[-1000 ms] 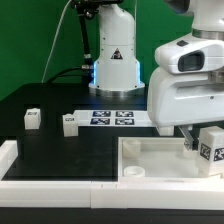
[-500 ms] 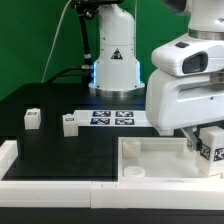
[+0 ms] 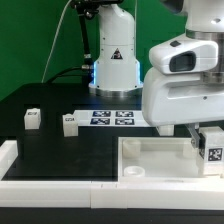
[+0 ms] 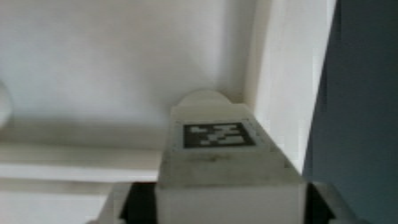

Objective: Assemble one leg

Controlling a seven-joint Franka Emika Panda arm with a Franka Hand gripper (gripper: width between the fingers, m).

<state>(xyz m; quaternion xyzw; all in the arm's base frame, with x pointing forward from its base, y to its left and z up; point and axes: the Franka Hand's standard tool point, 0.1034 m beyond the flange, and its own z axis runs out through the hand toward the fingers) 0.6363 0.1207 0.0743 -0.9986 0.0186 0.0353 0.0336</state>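
While clasping the leg (image 3: pixel 213 147), the gripper (image 4: pixel 226 205) has barely shifted.

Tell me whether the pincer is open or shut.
Shut on the leg: in the wrist view the tagged block fills the whole gap between the pincer's two fingers.

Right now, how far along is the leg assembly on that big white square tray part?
Done: one small chunky white plastic leg is picked up, clamped in the gripper. In hand: it stands in a corner of the large white square tray part; seated or not, I cannot tell. Left: fixing it there. A second leg and a third leg lie loose on the black table.
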